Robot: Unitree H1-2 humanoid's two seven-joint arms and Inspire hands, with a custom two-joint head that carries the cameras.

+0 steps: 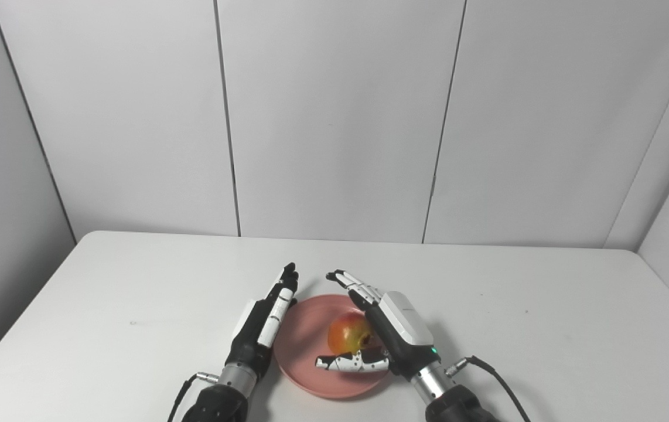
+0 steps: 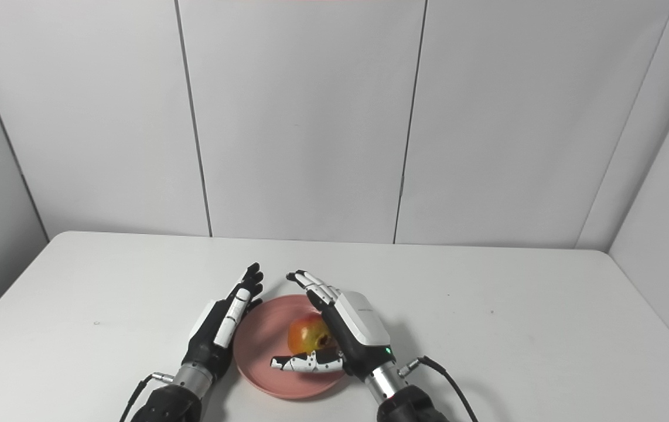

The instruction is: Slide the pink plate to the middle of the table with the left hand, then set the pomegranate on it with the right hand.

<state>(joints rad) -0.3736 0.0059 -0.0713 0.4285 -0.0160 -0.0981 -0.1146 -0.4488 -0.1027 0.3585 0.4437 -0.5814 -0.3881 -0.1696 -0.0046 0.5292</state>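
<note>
Pomegranate (image 1: 347, 333) sits on the pink plate (image 1: 305, 340), right of the plate's centre, apparently resting on it. Plate is on the table (image 1: 545, 316), near the front edge and about mid-width.

My right hand (image 1: 396, 328) is around the fruit: fingers (image 1: 358, 287) stretched out straight past its far side, thumb lying across the plate in front of it. Fingers wide, not clamped. Can't tell if the palm touches the fruit; that side is hidden.

My left hand (image 1: 264, 319) stands edge-on just beside the plate's left rim, fingers straight and together, holding nothing. Touching the rim or not, I can't tell.

Judgement: the slide looks done and the fruit is placed, so this is the release at the end of step two. Next move calls for lifting the right hand up and back without nudging the fruit, since it could roll, with the thumb clearing the near rim. Left hand only needs to back off.
</note>
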